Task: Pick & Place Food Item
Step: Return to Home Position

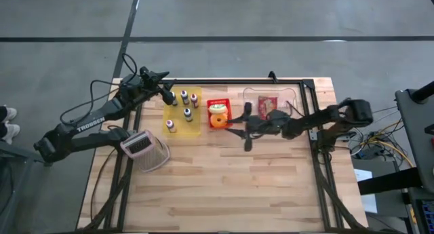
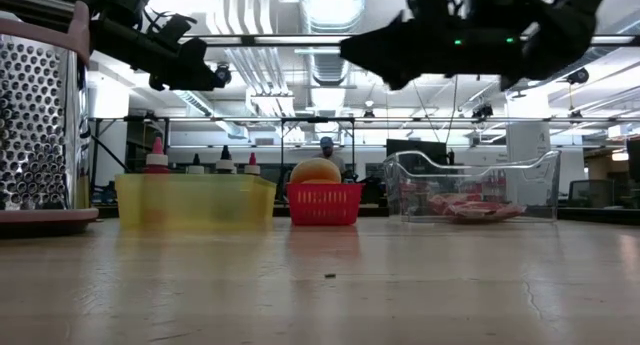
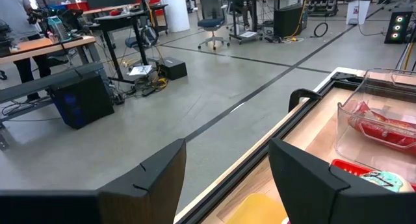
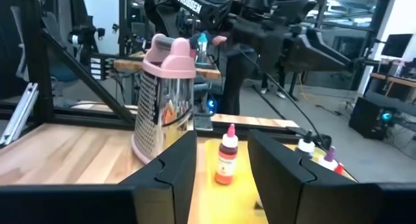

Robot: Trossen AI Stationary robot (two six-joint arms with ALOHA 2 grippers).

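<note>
- The orange donut (image 1: pixel 218 121) is in the red bin (image 1: pixel 210 112). The bin sits near the desk's (image 1: pixel 224 186) far edge, abt midway along it, between the yellow tray (image 1: pixel 178 129) and the clear bin (image 1: pixel 298 91).
- Your right claw (image 1: pixel 243 128) hangs just beside the red bin on the clear-bin side, fingers mostly shut, nothing in them. Your left claw (image 1: pixel 167 95) is over the yellow tray's far corner on the left-arm side, spread and also empty.
- Handling, just my guess: the donut looks light and prob a bit squashy. The sides are rounded, so it could squirt out if you pinch hard. If you need to re-grab, go across the ring from above or put one finger thru the hole. The bin walls are close, so come straight down.
- The high view is the only one showing the ring shape and where both arms sit over the desk. The low view just shows the donut as a hump over the bin rim, but it does tell you both arms are well clear of the desk top.
- The left wrist view catches a pale piece w/ teal marks (image 3: pixel 383 178) in the bin, no orange one visible. The right wrist view misses the bin; you get a bottle (image 4: pixel 226 160) between the fingers and the grater (image 4: pixel 162 100).
</note>
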